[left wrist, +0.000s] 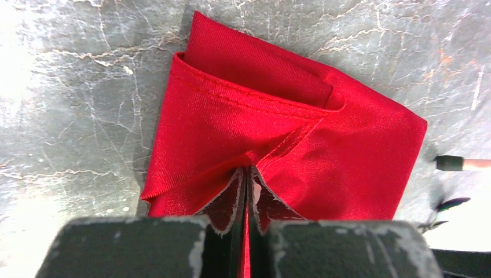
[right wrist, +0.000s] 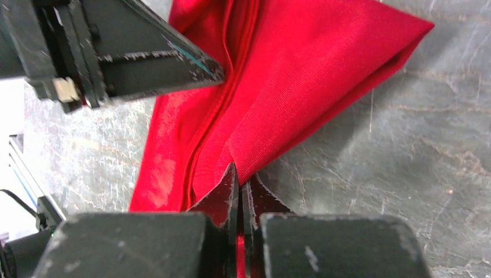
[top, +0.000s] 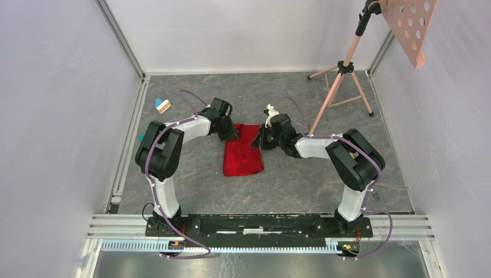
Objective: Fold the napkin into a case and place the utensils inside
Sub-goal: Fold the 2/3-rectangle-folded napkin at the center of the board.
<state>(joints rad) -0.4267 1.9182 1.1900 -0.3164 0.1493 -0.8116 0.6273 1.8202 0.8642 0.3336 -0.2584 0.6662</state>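
From above, the partly folded red napkin (top: 243,152) lies on the bench (top: 301,185) between both arms with no utensils in sight; the left wrist view shows the left claw (left wrist: 248,174) pinching one napkin edge, and the right wrist view shows the right claw (right wrist: 238,174) pinching another, so the folding looks unfinished.
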